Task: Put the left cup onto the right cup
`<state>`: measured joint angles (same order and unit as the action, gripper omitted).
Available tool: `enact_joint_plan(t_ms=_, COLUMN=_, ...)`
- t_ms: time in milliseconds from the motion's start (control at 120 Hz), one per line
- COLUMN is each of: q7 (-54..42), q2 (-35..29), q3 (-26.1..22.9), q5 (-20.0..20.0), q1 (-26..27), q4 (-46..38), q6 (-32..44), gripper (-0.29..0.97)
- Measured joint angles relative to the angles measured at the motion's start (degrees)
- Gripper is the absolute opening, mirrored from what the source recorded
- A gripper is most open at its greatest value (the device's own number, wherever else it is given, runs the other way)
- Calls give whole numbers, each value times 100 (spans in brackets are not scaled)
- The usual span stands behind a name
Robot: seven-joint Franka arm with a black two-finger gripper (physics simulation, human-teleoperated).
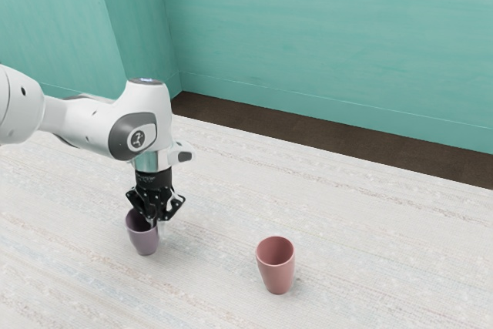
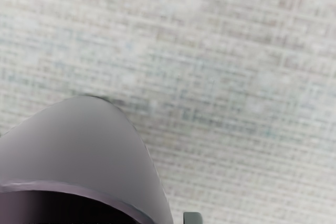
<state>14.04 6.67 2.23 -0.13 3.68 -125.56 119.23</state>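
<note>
The left cup (image 1: 142,238) is dull purple and stands upright on the pale woven table (image 1: 347,213), at the exterior view's left. My gripper (image 1: 157,221) points straight down at its rim, on the side facing the other cup. The fingers sit close together with the cup's wall between them. In the wrist view the purple cup (image 2: 79,156) looms large just under my hand, with one fingertip (image 2: 192,217) against the outside of its wall. The right cup (image 1: 275,264) is pink and stands upright and apart, further to the exterior view's right.
The table runs wide around both cups. Beyond its far edge lie a dark floor strip (image 1: 347,136) and a teal wall (image 1: 323,28).
</note>
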Motion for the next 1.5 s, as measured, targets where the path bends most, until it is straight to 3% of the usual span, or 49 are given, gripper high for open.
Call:
enact_joint_plan(t_ms=392, q7=208, q2=-109, q3=4, q5=45, q1=-8, q4=21, q6=-49, gripper=-10)
enact_joint_plan(t_ms=708, q7=391, q2=-562, q3=-111, q5=80, q1=18, q4=114, q6=-338, gripper=-10)
enact_joint_plan(t_ms=1158, q7=1212, q2=-713, q3=-977, q5=74, q1=-399, q4=1125, q6=-1477, gripper=-10)
enact_joint_plan(t_ms=1500, q7=2061, q2=-550, q3=-1551, q5=65, q1=-452, q4=1637, q6=-1809, gripper=-10)
